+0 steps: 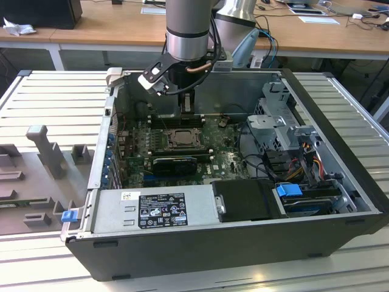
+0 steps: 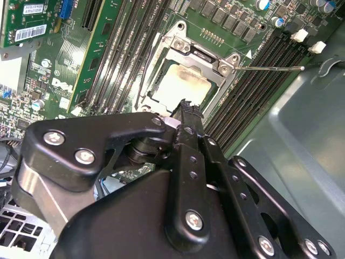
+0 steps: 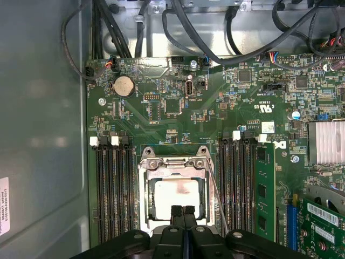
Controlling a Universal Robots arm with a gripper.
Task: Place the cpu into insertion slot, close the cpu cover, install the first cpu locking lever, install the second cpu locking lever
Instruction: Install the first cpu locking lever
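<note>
Evidently, your gripper (image 3: pixel 183 211) has its fingers (image 3: pixel 176 216) pressed together empty, apparently to serve as one blunt pusher, tip at the edge of the cpu cover (image 3: pixel 172 163), which lies flat over the cpu (image 3: pixel 175 197) seated in its socket, while one locking lever (image 2: pixel 269 68) looks unlatched beside it.

Black label (image 1: pixel 163 210) with white print and certification signs on the grey power supply (image 1: pixel 112 214), small white sticker (image 1: pixel 129 196) just beside it; the lines are too small to read. Second wrist view: white barcode stickers (image 2: pixel 29 33) on the green expansion card (image 2: pixel 48 16), characters unclear. First wrist view: white silkscreen marks (image 3: pixel 267 107) and a white square sticker (image 3: pixel 268 127) on the motherboard (image 3: pixel 161 124). White paper label (image 3: pixel 4 205) on the case wall (image 3: pixel 43 108), cut by the frame edge, not readable.
</note>
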